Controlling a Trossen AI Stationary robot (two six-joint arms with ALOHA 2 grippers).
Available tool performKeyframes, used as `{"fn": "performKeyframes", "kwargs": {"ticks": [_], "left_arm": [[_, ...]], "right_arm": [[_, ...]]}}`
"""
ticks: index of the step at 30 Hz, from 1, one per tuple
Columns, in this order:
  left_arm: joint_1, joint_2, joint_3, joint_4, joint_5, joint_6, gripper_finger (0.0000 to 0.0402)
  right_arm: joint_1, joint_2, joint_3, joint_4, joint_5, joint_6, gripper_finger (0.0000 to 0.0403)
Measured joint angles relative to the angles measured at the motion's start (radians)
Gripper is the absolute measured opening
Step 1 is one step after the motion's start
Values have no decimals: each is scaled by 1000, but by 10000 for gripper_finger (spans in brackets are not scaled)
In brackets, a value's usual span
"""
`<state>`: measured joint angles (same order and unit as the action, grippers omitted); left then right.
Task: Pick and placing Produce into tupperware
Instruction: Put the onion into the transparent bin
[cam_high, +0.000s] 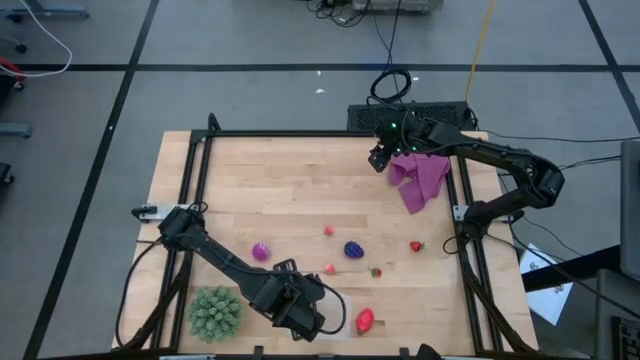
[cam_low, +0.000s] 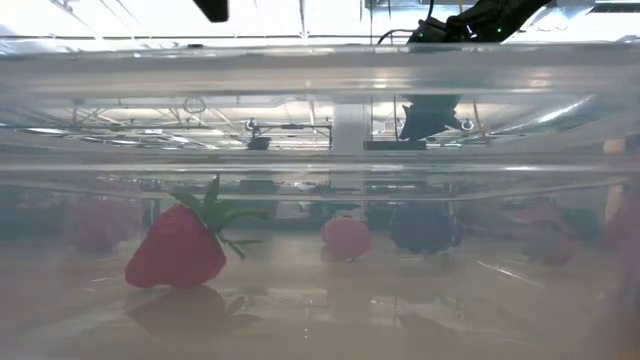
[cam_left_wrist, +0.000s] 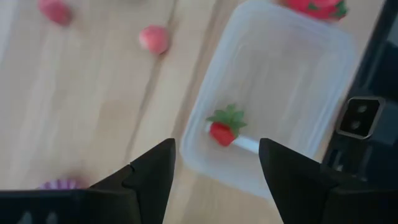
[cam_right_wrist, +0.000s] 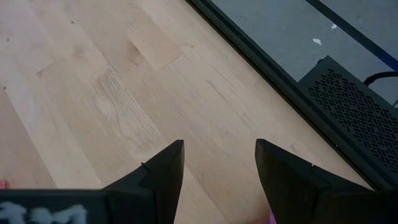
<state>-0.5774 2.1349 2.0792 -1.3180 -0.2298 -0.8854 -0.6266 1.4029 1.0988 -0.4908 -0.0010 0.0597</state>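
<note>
At the table's near edge, left gripper (cam_high: 312, 322) hovers over the clear tupperware (cam_left_wrist: 273, 93), fingers spread, nothing between them. One small strawberry (cam_left_wrist: 224, 127) lies inside the box. Judged: a drop just done, next pick to come.

Big red strawberry (cam_high: 365, 320) sits just beside the box on bare wood. Spiky green ball (cam_high: 215, 312) near the left corner, not produce. Farther out: magenta ball (cam_high: 261, 251), small pink piece (cam_high: 329, 268), grape bunch (cam_high: 354, 249), small strawberry (cam_high: 375, 271), another red piece (cam_high: 416, 246), pink piece (cam_high: 328, 231), all loose on the table (cam_high: 280, 190), well apart.

At the far edge, right gripper (cam_high: 379, 158) waits beside the purple cloth (cam_high: 420, 178), fingers apart over bare wood, holding nothing.

Next move likely calls for lifting clear of the box wall and lining up over another fruit, probably one toward the middle of the table.

Views: only the left wrist view shows the box's contents from above; in the high view the arm hides the box. Low view looks through the clear wall, strawberry (cam_low: 178, 248) close up.
</note>
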Motion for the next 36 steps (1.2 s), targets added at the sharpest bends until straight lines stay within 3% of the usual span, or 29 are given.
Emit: {"fn": "performKeyframes", "kwargs": {"ticks": [10,24,30,36], "left_arm": [[6,-1,24,-116,-13,6,239],[39,-97,16,-252,-131,6,239],[77,-135,-100,-252,-138,16,239],[147,-243,-343,-252,-131,-54,239]], "right_arm": [[0,0,0,0,0,0,187],[0,0,0,-42,0,4,187],[0,0,0,-54,0,0,187],[0,0,0,-76,0,0,187]]}}
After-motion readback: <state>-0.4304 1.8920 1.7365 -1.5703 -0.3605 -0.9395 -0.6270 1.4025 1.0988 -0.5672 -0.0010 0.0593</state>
